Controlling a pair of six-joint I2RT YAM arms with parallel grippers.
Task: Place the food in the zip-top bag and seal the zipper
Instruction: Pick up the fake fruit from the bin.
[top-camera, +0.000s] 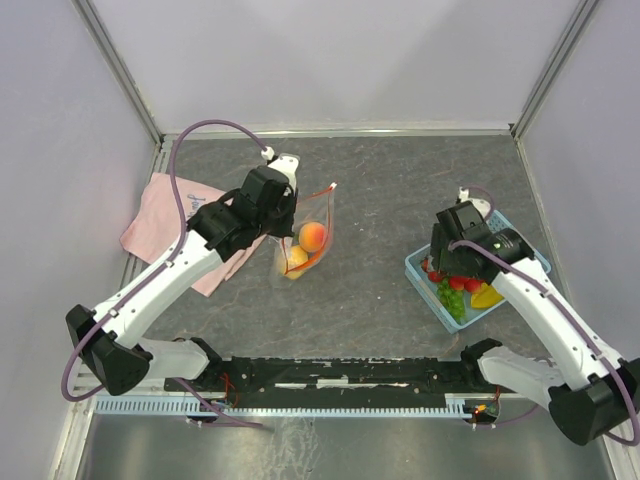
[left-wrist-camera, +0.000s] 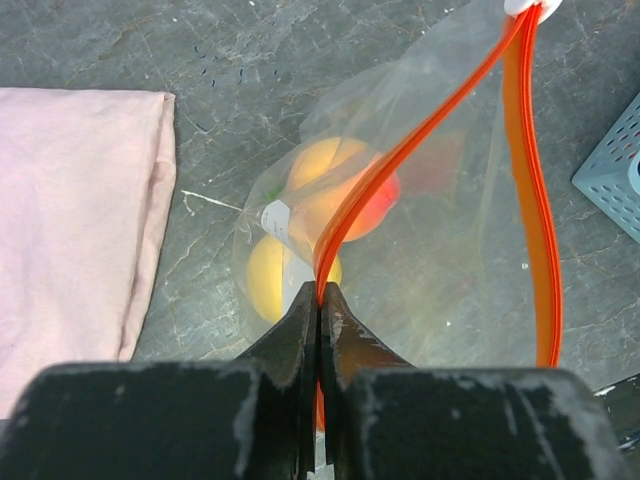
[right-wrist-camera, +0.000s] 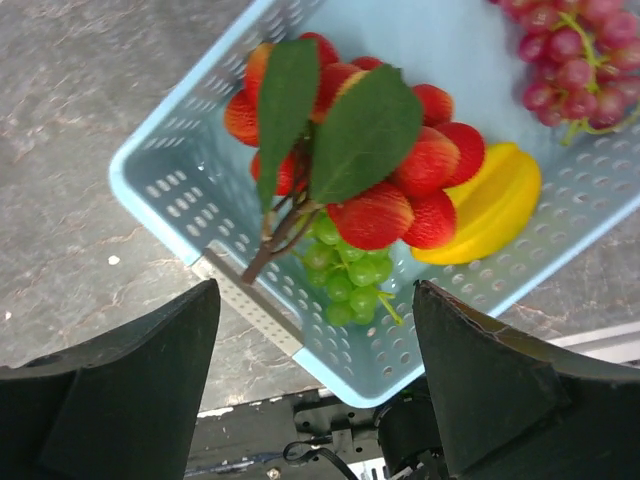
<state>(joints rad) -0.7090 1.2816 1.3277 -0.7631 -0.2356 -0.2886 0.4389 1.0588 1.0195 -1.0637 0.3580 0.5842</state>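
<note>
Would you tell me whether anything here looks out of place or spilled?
Nothing stands out. The left gripper is shut on the zipper of the zip-top bag, round fruits inside; the other fruit sits in the basket, none spilled.

Pink cloth (top-camera: 150, 225) at left, light-blue perforated basket (right-wrist-camera: 165, 178) at right, grey stone-patterned table (top-camera: 400, 190)

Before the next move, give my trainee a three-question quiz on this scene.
1. True or false: the left claw is shut on the bag's zipper.
2. Fill in: the right claw hangs ___ over the basket.
3. The green grapes lie: A in the bag; B in the basket; C in the right claw.
Key: 1 true; 2 open; 3 B.
</note>
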